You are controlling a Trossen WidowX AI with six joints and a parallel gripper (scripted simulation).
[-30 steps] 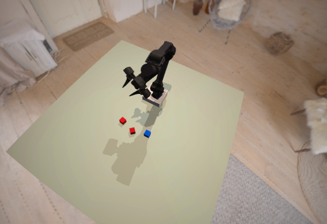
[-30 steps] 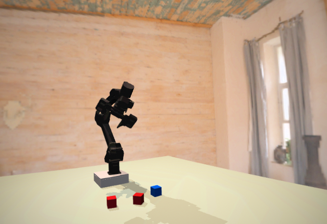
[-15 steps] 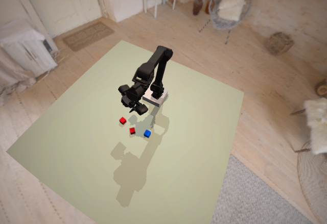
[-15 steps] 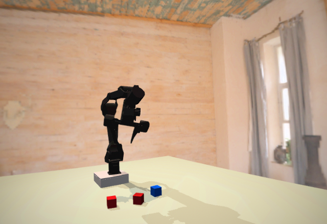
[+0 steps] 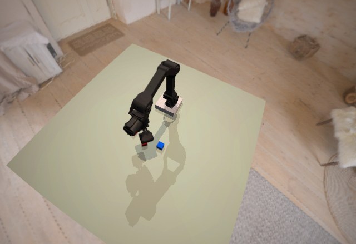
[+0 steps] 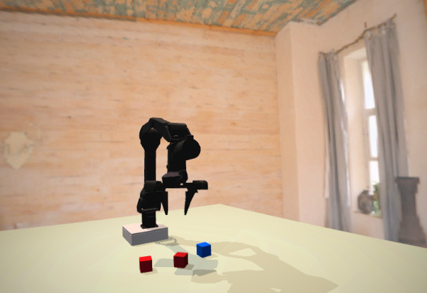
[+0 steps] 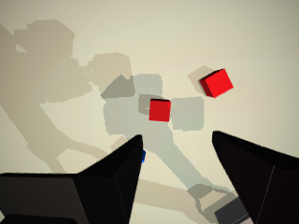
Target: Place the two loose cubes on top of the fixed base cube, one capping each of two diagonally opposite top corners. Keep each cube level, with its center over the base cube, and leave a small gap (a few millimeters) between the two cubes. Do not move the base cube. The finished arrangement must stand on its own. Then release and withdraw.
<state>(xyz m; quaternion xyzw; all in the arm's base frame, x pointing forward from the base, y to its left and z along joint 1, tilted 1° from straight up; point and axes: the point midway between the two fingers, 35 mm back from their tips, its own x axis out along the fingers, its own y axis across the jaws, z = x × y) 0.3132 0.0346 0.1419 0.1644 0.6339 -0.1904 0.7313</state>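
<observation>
A blue cube stands alone on the mat; in the wrist view most of it is hidden behind the left finger. A red cube sits near it, with a gap between them. A second red cube lies farther out, turned at an angle in the wrist view and mostly hidden by the arm in the top view. All three rest separately. My gripper is open and empty, fingers pointing down, well above the mat.
The arm's pale base block stands on the green mat behind the cubes. The arm's shadow falls across the mat around the cubes.
</observation>
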